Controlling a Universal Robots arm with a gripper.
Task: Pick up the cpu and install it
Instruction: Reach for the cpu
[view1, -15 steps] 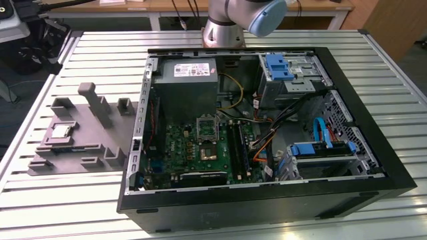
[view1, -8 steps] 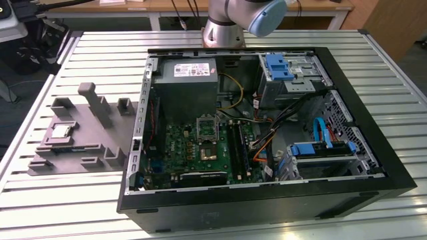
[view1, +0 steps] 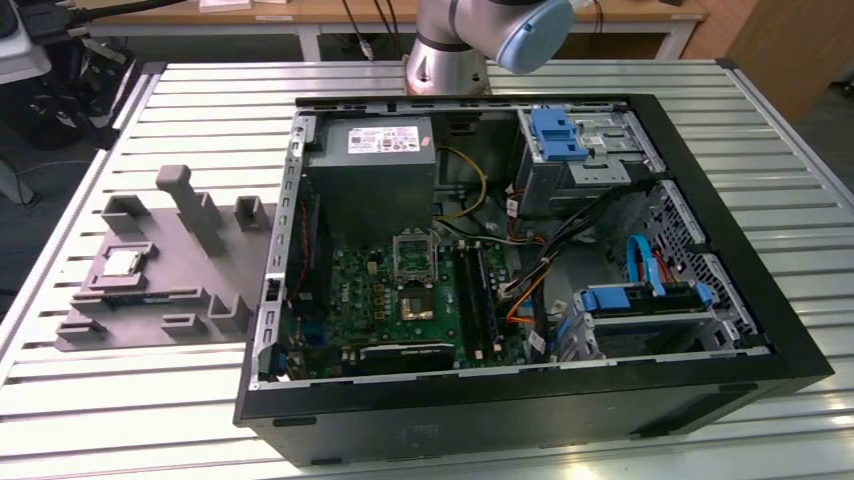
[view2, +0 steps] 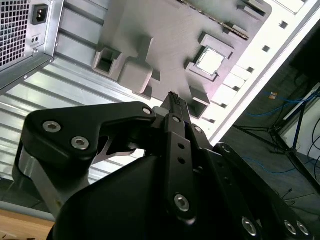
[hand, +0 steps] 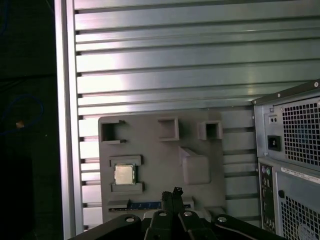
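The cpu (view1: 123, 262) is a small square chip with a shiny metal top. It lies flat in a recess of the grey moulded tray (view1: 160, 285), at the exterior view's left of the open computer case (view1: 794, 345). In both wrist views the cpu (view2: 210, 61) (hand: 124, 174) rests in the tray (view2: 165, 30) (hand: 160, 160), untouched. My gripper (view2: 175, 102) (hand: 172, 194) hangs well above the tray with its dark fingers together and nothing between them, a little to one side of the cpu.
The case lies open on a slatted metal table (view1: 200, 90), showing the green motherboard (view1: 394, 290), cables and blue drive brackets. The case's rear panel (hand: 292, 150) stands close beside the tray. The table's edge (hand: 65, 125) runs near the tray; upright blocks (view1: 194, 205) rise from the tray.
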